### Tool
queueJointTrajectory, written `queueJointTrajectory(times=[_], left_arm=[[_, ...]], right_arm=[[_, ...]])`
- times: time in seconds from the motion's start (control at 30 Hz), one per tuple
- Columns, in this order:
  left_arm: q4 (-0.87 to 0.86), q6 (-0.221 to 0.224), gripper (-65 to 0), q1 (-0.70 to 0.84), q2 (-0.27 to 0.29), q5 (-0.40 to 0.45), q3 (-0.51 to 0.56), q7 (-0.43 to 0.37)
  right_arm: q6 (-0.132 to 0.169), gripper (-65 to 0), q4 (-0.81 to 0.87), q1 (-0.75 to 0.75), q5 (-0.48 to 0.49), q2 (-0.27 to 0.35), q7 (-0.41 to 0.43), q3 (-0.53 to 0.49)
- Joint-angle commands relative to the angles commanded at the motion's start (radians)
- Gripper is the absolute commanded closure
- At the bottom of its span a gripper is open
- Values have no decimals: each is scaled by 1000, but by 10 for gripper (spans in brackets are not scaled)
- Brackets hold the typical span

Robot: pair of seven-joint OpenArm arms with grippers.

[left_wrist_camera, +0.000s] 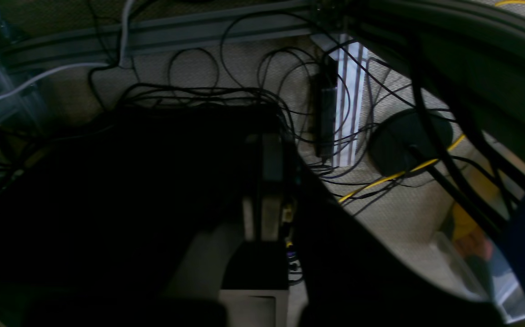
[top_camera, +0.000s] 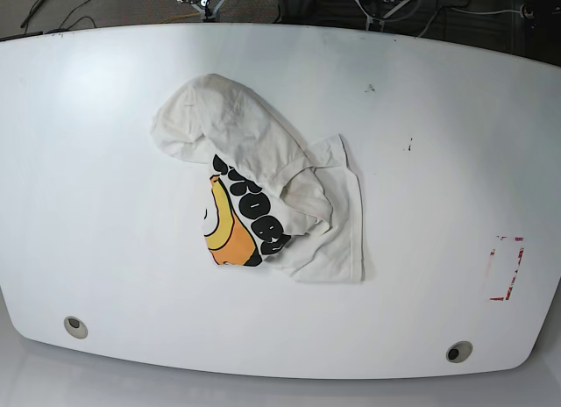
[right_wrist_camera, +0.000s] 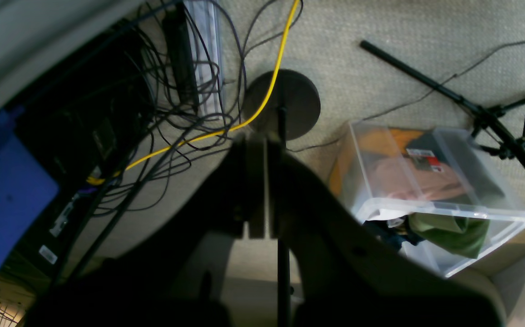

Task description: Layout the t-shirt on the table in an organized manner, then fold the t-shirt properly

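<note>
- T-shirt (top_camera: pixel 263 196) crumpled mid-desk (top_camera: pixel 438 161), print half buried: layout not started.
- Left fingers (left_wrist_camera: pixel 262 200) and right fingers (right_wrist_camera: pixel 257 190) both pressed closed, empty, parked off-desk over floor.

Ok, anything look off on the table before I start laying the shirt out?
The shirt lies crumpled near the table's middle, folded over itself so only part of the orange print shows. Nothing spilled or torn. Both grippers show at the top edge of the base view; both wrist cameras see only the floor.
</note>
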Motion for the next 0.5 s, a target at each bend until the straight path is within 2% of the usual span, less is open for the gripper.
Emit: queueJointTrajectory(times=[0.5], left_arm=[[0, -2, -2, -1, 0, 3, -1, -5]], right_arm=[[-3, -7, -3, 0, -6, -1, -7, -5]])
